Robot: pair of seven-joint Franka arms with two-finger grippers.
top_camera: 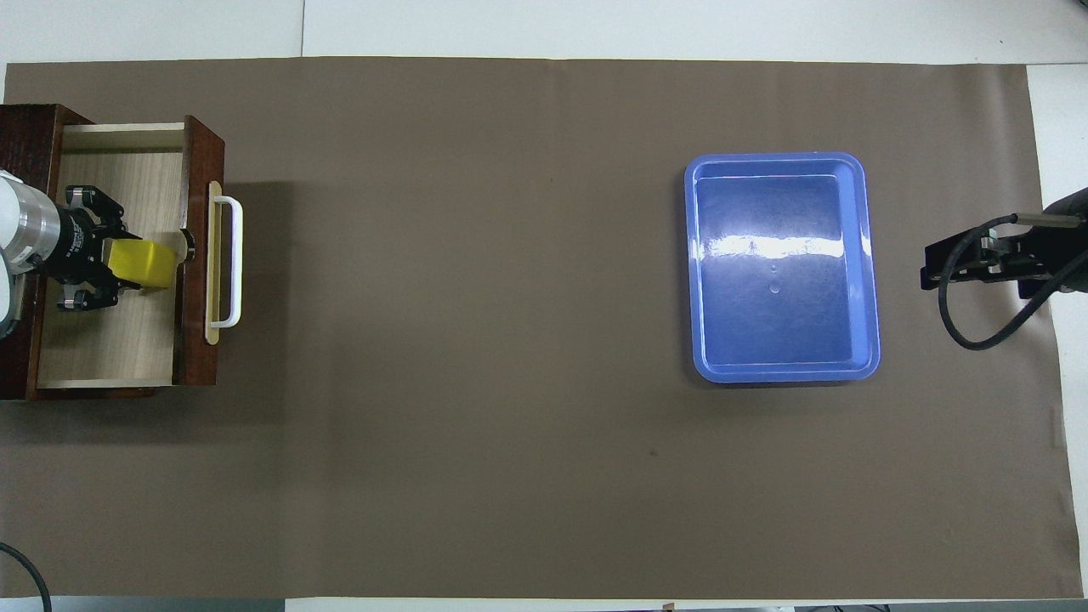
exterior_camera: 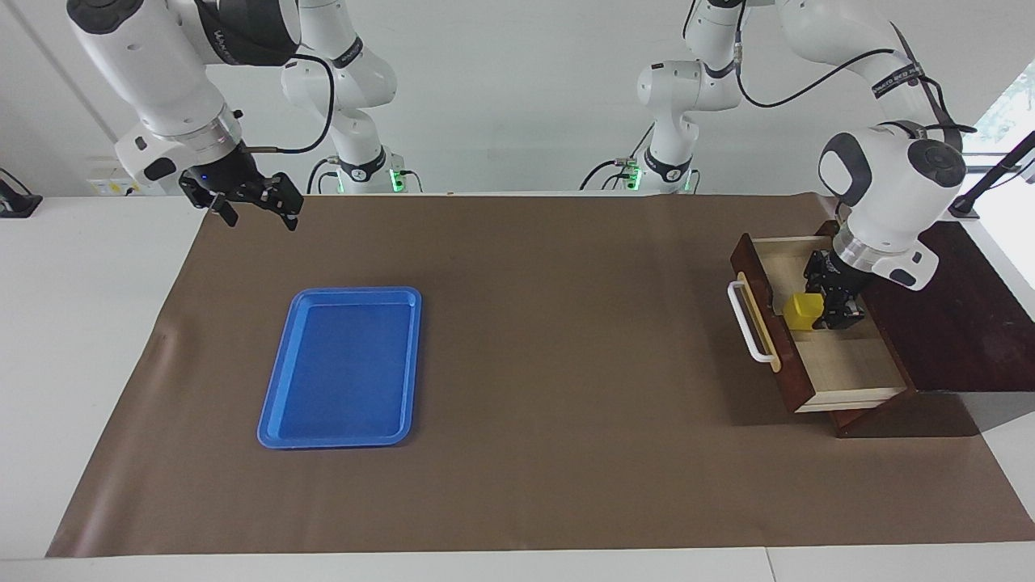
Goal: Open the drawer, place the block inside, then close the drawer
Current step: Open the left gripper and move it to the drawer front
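Held between the fingers of the left gripper (exterior_camera: 818,311): one yellow block (exterior_camera: 803,312), down inside the open drawer (exterior_camera: 841,364), over its pale floor. Whether resting on that floor or just above it, cannot tell. Closed on the block from both sides (black fingers flanking the cube in the overhead view), close to the inside of the drawer front, just beside the white handle (exterior_camera: 748,322) strip. Pulled well out of the dark wooden box (exterior_camera: 954,323), at the left arm's end of the table. Waiting in the air over the brown mat (exterior_camera: 566,339) edge at the other end: the right gripper (exterior_camera: 256,213), fingers spread and empty. Counted: one block, one drawer, one blue tray (exterior_camera: 340,368) (bare, toward the right arm's end), two grippers.
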